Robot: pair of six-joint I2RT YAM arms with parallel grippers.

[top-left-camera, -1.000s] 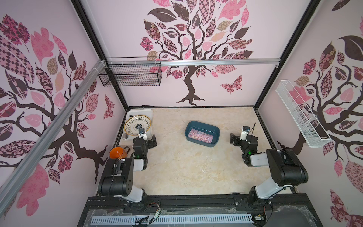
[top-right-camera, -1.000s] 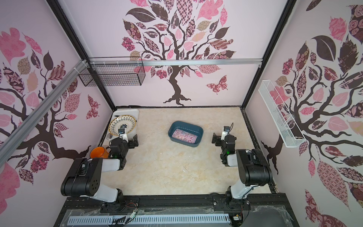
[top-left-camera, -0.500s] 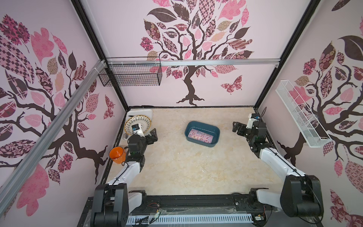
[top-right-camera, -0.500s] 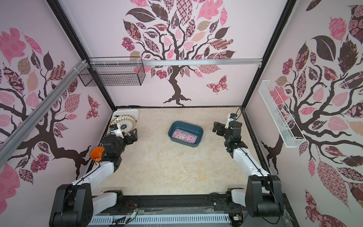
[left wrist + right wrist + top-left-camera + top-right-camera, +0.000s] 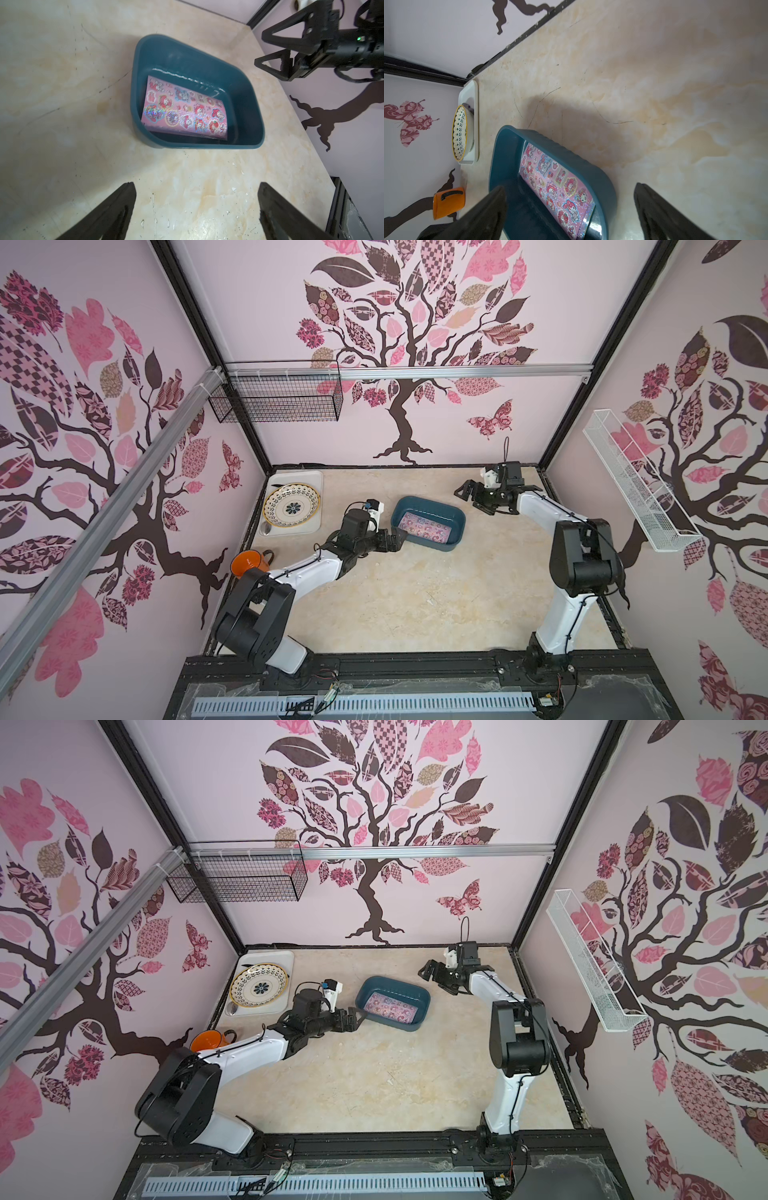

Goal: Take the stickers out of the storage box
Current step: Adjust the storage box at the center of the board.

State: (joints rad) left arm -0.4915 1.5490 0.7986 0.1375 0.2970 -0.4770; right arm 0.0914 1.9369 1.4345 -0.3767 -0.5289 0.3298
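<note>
Standing apart, the jaws of your left gripper (image 5: 400,538) hover near the storage box (image 5: 428,507) on the bench (image 5: 415,597). The stickers (image 5: 424,529) lie flat inside it. Beyond, your right gripper (image 5: 471,497) hangs with jaws spread, holding nothing.

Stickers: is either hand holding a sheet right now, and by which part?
Nothing is held. The left hand and right hand are both open and empty; the stickers lie untouched in the storage box.
</note>
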